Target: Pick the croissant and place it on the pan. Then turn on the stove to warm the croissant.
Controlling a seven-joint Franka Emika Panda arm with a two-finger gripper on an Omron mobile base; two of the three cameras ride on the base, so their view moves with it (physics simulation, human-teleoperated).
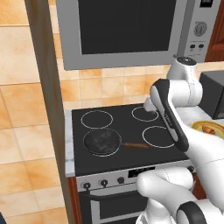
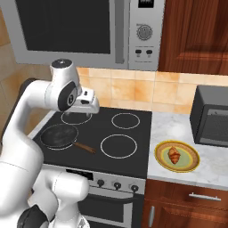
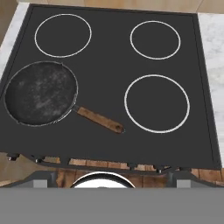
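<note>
Croissant (image 2: 174,155) lies on yellow-green plate (image 2: 192,164), counter at 3 o'clock of stove (image 2: 133,151). Pan (image 2: 59,136) sits on front-left burner, handle toward 4 o'clock. Gripper's finger spread cannot be told.

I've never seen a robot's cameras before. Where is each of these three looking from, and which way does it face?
Left base view: behind the arm's left, facing forward and down at the stove and pan; the white arm rises at lower right.
Right base view: behind the arm's right, same stove, plus the croissant on a plate; the arm rises at lower left.
Hand view: on the hand, looking straight down on the cooktop and empty pan.
Shared: all three show the pan on the front-left burner.
</note>
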